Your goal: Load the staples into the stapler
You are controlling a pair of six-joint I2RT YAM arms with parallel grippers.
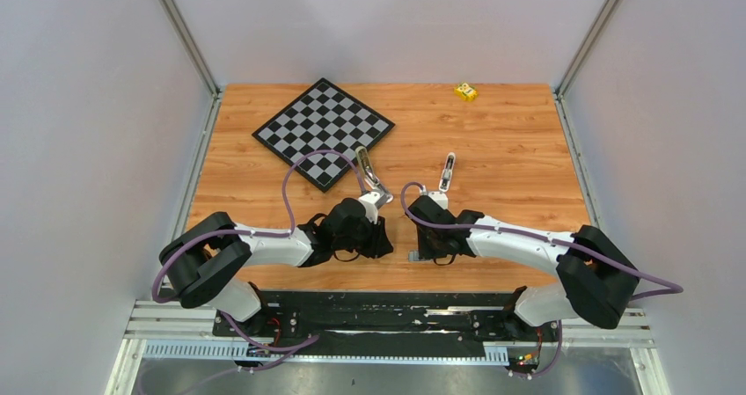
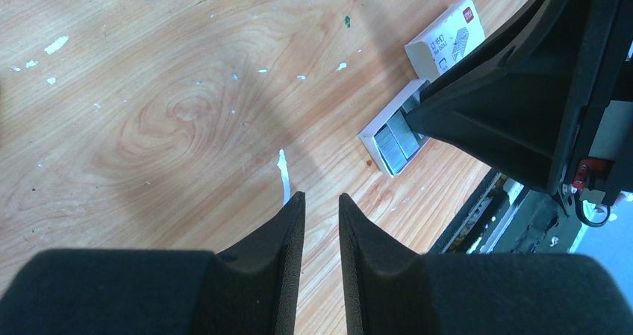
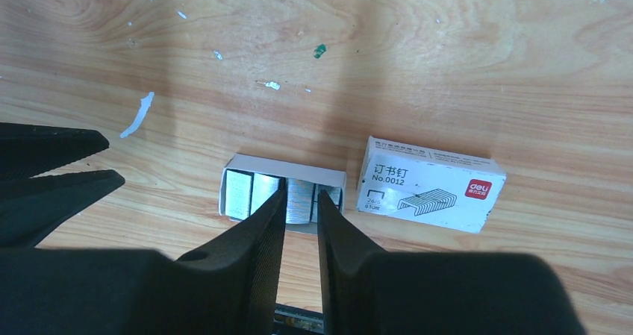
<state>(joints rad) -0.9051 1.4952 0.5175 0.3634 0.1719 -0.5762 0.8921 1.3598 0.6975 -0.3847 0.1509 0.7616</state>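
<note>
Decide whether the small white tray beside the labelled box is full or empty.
Full, as far as visible: silvery staples sit side by side across the whole tray.

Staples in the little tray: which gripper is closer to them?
Right. The right gripper is directly over the staples, its fingertips either side of one strip; the left gripper is off to one side, apart from them.

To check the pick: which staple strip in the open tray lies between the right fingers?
The third strip from the left in the right wrist view: the fingers frame it, two strips left of it, one right.
</note>
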